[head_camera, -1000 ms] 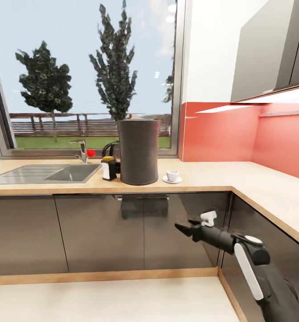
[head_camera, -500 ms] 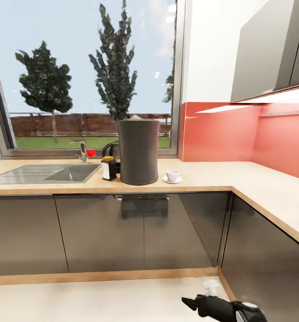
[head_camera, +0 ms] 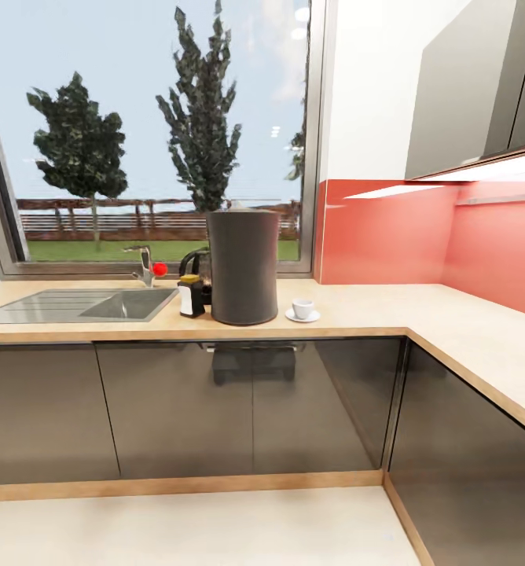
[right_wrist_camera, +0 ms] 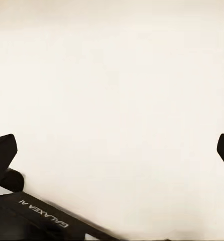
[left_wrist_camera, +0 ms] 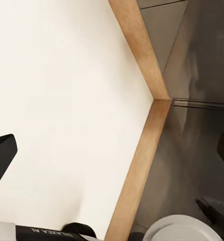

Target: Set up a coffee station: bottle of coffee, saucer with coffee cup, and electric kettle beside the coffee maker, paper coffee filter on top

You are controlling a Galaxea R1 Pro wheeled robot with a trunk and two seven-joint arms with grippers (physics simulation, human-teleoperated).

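Towering dark-grey coffee maker (head_camera: pixel 243 266) — cylindrical, upright

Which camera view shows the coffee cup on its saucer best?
The head view: the coffee cup sits on the saucer right of the coffee maker. The wrist views face pale floor instead.

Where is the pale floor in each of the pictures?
Head view: the floor runs along the bottom, below the dark cabinets.
Left wrist view: the floor is the pale area beside the wooden strip.
Right wrist view: the floor is the pale surface beyond the right tool.
Shared landmark: the wooden strip's corner, also in the head view.
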